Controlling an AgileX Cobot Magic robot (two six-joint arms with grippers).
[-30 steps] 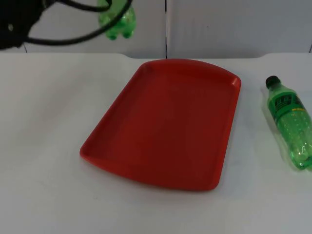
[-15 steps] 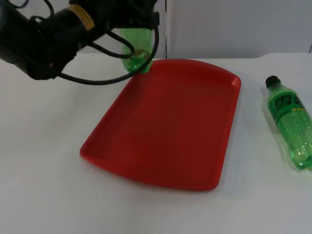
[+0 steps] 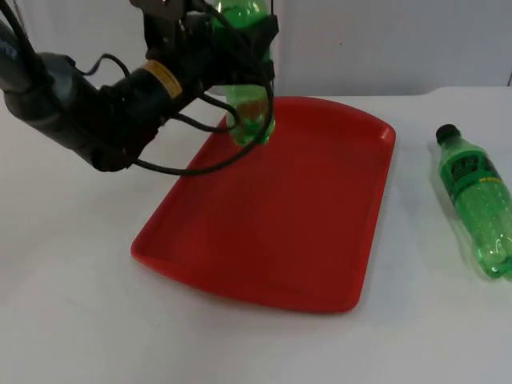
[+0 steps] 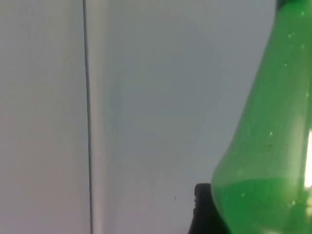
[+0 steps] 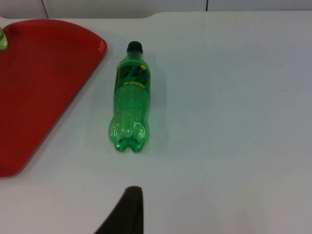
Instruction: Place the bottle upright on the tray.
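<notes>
- Table point(image 3: 64, 304): white top, ending at a grey wall point(image 3: 384, 40) behind.
- Tray point(image 3: 280, 232): red, rectangular with rounded corners and a raised rim, lying flat near the middle of the table, its long axis skewed to the table edge. Its floor is bare except at the far left corner. One corner of it also shows in the right wrist view point(image 5: 39, 87).
- Left arm point(image 3: 88, 112): black, reaching in across the table toward the tray's far left corner.
- Held bottle point(image 3: 250, 112): green, clear plastic, upright or nearly so, base down. The base sits over the tray's far left corner, just inside the rim; contact with the tray floor cannot be confirmed. In the left wrist view the green body point(image 4: 268, 146) stands close against a black fingertip.
- Left gripper point(image 3: 232, 44): closed around the middle of the held bottle, clamping it from the sides.
- Spare bottle point(image 3: 476, 200): green, black cap, green label, lying on its side on the table, right of the tray and clear of it. Cap points toward the wall, base toward the near edge. Also seen in the right wrist view point(image 5: 130, 97), beside the tray corner, not touching.
- Right gripper: waits, above the table near the spare bottle; one black fingertip point(image 5: 127, 212) is visible; fingers open.
</notes>
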